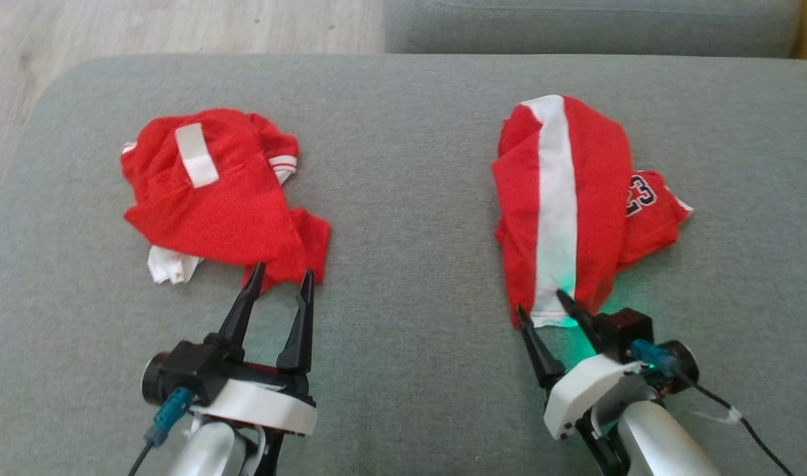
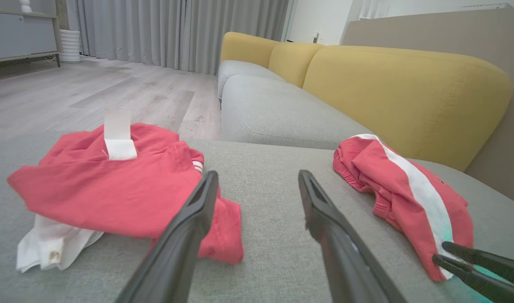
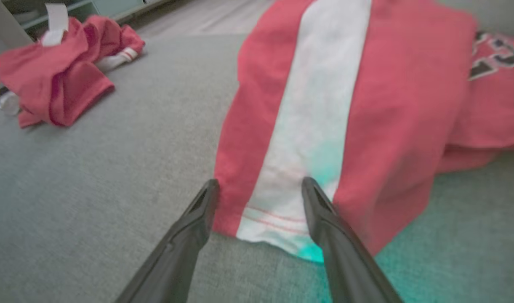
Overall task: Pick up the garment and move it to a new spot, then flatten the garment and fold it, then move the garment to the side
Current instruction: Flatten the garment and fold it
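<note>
Two red garments lie on the grey cushion (image 1: 410,165). A crumpled garment with a white tag (image 1: 211,198) (image 2: 105,185) (image 3: 50,80) is on the left. My left gripper (image 1: 282,271) (image 2: 258,173) is open at its near corner, one finger touching the cloth edge. To the right lies a garment with a white stripe and a number (image 1: 595,198) (image 2: 400,198) (image 3: 391,84). My right gripper (image 1: 541,302) (image 3: 260,181) is open, and its fingers straddle the near hem of the white stripe. That gripper (image 2: 440,252) also shows in the left wrist view.
The cushion's far edge drops to a wooden floor (image 1: 178,26) at the back left. A second grey cushion (image 1: 575,26) lies beyond it. Yellow backrests (image 2: 408,92) stand along the right side. Bare cushion separates the two garments.
</note>
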Controlling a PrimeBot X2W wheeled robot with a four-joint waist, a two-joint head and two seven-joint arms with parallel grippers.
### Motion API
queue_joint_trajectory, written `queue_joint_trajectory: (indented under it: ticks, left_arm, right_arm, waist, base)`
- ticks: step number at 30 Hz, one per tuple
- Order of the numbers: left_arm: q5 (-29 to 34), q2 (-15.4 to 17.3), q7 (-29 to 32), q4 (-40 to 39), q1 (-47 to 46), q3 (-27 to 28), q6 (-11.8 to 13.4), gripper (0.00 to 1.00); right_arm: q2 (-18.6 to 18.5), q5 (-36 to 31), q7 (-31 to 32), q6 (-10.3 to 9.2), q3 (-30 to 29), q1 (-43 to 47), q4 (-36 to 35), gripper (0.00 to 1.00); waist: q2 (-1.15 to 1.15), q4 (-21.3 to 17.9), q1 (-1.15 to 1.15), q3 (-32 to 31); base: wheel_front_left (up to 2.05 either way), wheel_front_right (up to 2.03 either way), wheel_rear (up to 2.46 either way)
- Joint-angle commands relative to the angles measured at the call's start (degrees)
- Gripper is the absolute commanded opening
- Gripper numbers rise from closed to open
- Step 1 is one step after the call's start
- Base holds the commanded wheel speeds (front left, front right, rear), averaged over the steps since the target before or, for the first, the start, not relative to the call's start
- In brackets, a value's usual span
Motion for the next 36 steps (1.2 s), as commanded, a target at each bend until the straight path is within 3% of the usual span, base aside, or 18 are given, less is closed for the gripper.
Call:
queue_joint_trajectory:
  ticks: [1, 6, 7, 9, 15, 21, 29, 36]
  left_arm:
    - [0.4, 0.0, -0.5, -1.4, -3.0, 2.3, -0.4, 1.0]
    - [1.0, -0.6, -0.5, -0.9, -3.4, 2.9, -0.9, 1.0]
    - [1.1, -0.8, -0.5, -0.7, -3.4, 3.1, -1.0, 1.0]
    - [1.4, -1.1, -0.5, -0.5, -3.5, 3.4, -1.3, 1.0]
    - [2.3, -1.9, -0.5, 0.0, -3.1, 4.5, -1.8, 1.0]
    - [3.0, -2.5, -0.5, -0.2, -2.2, 5.4, -2.2, 1.0]
    - [3.5, -3.1, -0.5, -1.0, -0.7, 6.9, -2.6, 1.0]
    - [3.4, -3.7, -0.5, -1.7, 0.9, 8.2, -2.8, 1.0]
  right_arm:
    - [-0.1, -0.2, 0.6, -0.04, 1.6, -2.5, 0.4, 1.0]
    - [-0.1, -0.4, 2.5, -0.04, 2.3, -4.2, 5.0, 1.0]
    - [-0.1, -0.3, 2.8, -0.04, 2.5, -4.5, 5.9, 0.96]
    - [-0.1, -0.2, 2.6, -0.04, 2.9, -5.2, 6.9, 0.0]
    - [-0.1, -0.6, -0.7, -0.04, 3.6, -6.9, 6.8, 0.0]
    - [-0.1, 0.2, -4.0, -0.04, 6.9, -10.8, 1.5, 0.0]
    - [-0.1, 4.0, -5.4, -0.04, 14.6, -25.8, -7.9, 0.0]
    - [-0.1, 10.1, -6.8, -0.04, 5.9, -41.0, -10.7, 0.0]
  waist:
    - [0.0, 0.8, 0.0, 0.7]
    - [0.0, 1.8, 0.0, 1.2]
    - [0.0, 1.9, 0.0, 1.2]
    - [0.0, 2.1, 0.0, 1.1]
    - [0.0, 1.9, 0.0, -0.5]
    - [0.0, 1.8, 0.0, -2.6]
    - [0.0, 2.7, 0.0, -4.8]
    - [0.0, 3.4, 0.0, -5.5]
  base:
    - [0.0, 0.0, 0.0]
    - [0.0, 0.0, 0.0]
    - [0.0, 0.0, 0.0]
    - [0.0, 0.0, 0.0]
    - [0.0, 0.0, 0.0]
    - [0.0, 0.0, 0.0]
    - [0.0, 0.0, 0.0]
    - [0.0, 0.0, 0.0]
